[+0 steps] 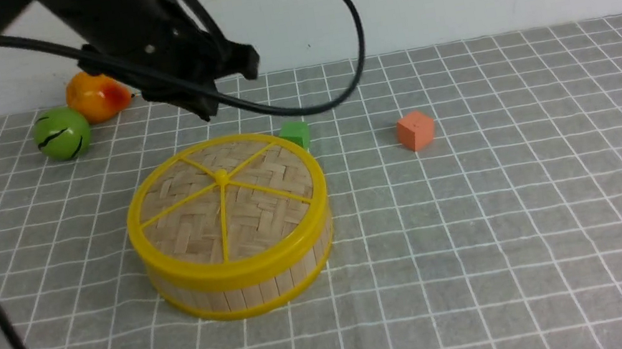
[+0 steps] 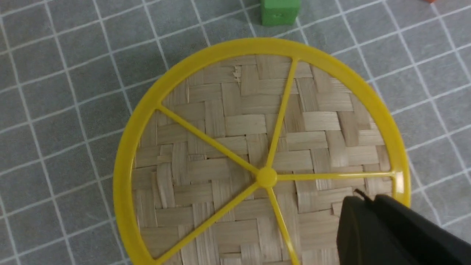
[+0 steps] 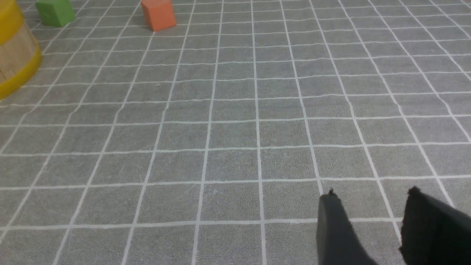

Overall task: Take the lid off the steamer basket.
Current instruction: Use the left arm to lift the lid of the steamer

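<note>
Below my left claw sits the lid, woven and yellow-rimmed, lying flat on the steamer basket with nothing of mine touching it; my fingertips are close to each other, but whether they are pressed together or slightly spread I cannot tell. Off to that claw's left are a green striped ball and an orange ball, while a green block and an orange block lie to its right. Over bare gridded table, my right claw is spread, holding nothing.
</note>
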`<state>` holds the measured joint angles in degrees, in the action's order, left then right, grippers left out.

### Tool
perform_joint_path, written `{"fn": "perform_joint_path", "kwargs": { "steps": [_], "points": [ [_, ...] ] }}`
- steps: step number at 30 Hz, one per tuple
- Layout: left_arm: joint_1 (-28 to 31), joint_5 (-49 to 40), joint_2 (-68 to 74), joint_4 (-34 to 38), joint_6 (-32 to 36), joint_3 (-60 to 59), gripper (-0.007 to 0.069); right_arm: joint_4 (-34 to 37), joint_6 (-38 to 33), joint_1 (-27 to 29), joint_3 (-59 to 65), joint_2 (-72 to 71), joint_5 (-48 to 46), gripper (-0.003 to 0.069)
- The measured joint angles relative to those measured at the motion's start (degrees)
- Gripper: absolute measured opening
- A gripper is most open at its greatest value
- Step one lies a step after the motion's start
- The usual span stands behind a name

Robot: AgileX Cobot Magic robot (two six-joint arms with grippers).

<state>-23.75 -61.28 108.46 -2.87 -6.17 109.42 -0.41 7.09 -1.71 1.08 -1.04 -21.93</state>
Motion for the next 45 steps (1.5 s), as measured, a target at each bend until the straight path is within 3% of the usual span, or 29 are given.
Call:
{"fn": "perform_joint_path", "kwargs": {
  "steps": [4, 6, 11, 17, 22, 33, 38, 45],
  "points": [
    [-0.65, -0.47, 3.11, -1.70, -0.77, 0.34, 0.0204, 0.00, 0.00, 0.00, 0.00, 0.00, 0.00, 0.0241],
    [-0.65, -0.55, 5.35, -2.47, -2.41, 0.40, 0.0324, 0.00, 0.00, 0.00, 0.00, 0.00, 0.00, 0.0241],
    [-0.65, -0.44, 8.31, -4.48, -3.77, 0.52, 0.0421, 0.00, 0.00, 0.00, 0.00, 0.00, 0.00, 0.0241],
    [-0.65, 0.24, 10.94, -7.84, -5.63, 0.69, 0.0403, 0.05, 0.00, 0.00, 0.00, 0.00, 0.00, 0.0241],
    [-0.65, 2.20, 12.24, -10.30, -10.26, 0.80, 0.0332, 0.05, 0.00, 0.00, 0.00, 0.00, 0.00, 0.0241],
    [-0.58, 2.04, 13.23, -8.77, -12.79, 1.35, 0.0192, 0.00, 0.00, 0.00, 0.00, 0.00, 0.00, 0.0241],
    [-0.58, 1.23, 13.36, -8.71, -13.07, 2.02, 0.0190, 0.00, 0.00, 0.00, 0.00, 0.00, 0.00, 0.0241],
    [-0.58, -3.92, 14.15, -7.20, -13.02, 6.95, 0.0286, 0.00, 0.00, 0.00, 0.00, 0.00, 0.00, 0.0241]
  ]
}}
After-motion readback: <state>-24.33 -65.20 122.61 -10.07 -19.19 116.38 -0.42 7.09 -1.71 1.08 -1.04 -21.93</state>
